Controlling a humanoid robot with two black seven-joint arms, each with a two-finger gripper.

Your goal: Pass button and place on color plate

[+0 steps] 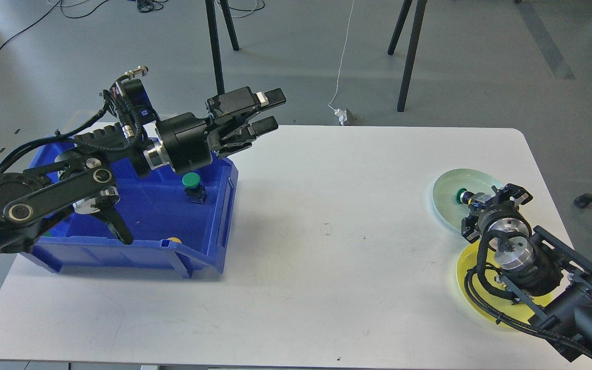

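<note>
Reaching in from the left edge, over a blue bin (pixel 214 216) at the left side of a white table (pixel 327 246). Left gripper (pixel 270 110) raised above the bin's far right corner, fingers spread apart, nothing between them, pointing right toward the middle of the table. Inside the bin, a green button (pixel 191 181) on a dark base, standing upright near the right wall, just below the left wrist. Also in the bin, a small yellow thing (pixel 174 240) at the front edge, mostly hidden by the rim; cannot tell what. Left arm's elbow links lying across the bin's left half, covering much of its floor.

Coming in from the lower right corner, the right arm stretched up over a yellow plate (pixel 468 272), hiding most of it. Right gripper (pixel 486 203) at the near edge of a pale green plate (pixel 460 180), seen end-on and dark; fingers spread apart. Lying on the pale green plate, on its side, a second green button (pixel 461 195) with its cap pointing left, right at the gripper's tip; touching or just clear, cannot tell. Two plates side by side near the table's right edge, pale green one farther, yellow one nearer, rims close or overlapping under the arm.

Beyond the table, grey floor with black stand legs (pixel 409 56), a white cable (pixel 345 51) and a small plug block (pixel 345 115).
</note>
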